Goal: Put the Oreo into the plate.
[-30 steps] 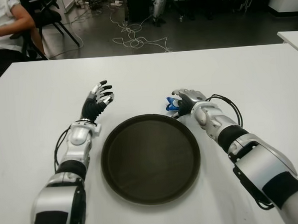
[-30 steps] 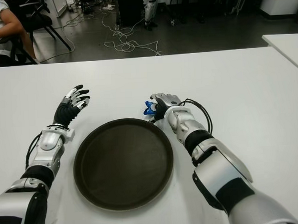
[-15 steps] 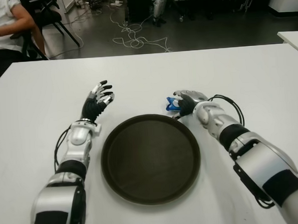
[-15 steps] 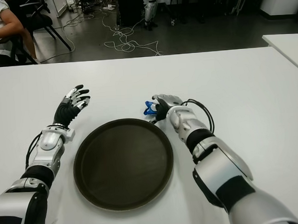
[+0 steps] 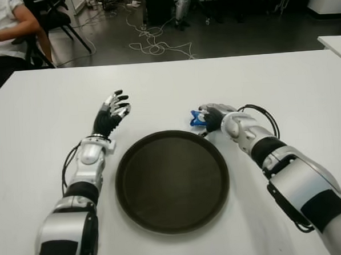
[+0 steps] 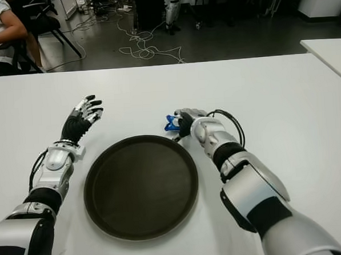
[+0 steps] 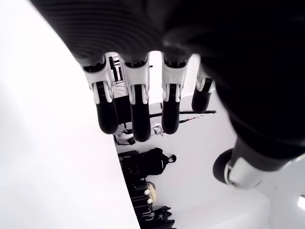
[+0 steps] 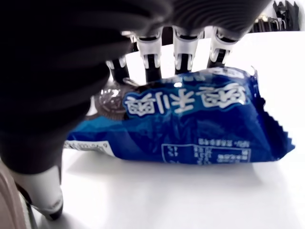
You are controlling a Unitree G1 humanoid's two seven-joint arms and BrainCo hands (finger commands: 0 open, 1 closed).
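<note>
My right hand [image 5: 212,117] is at the far right edge of the plate [image 5: 172,181], just beyond its rim, with the fingers [image 8: 153,67] behind the far side of the Oreo [image 8: 186,123]. The Oreo is a blue sealed packet lying on its side on the white bench [image 5: 283,93]. In the right wrist view the fingertips are behind the packet's upper edge and the thumb sits apart from it, so I record the hand as not yet closed on the packet. The packet's underside appears to be on the bench surface; I cannot tell whether it is lifted at all. It is outside the plate, beside the rim.

The plate is round, dark brown and holds nothing. It sits between my two forearms.

My left hand [image 5: 112,113] shows to the left of the plate and beyond its far edge, fingers [image 7: 136,105] extended and loosely spread, holding nothing.

A seated person [image 5: 5,27] is visible at the far left, past the bench corner.
</note>
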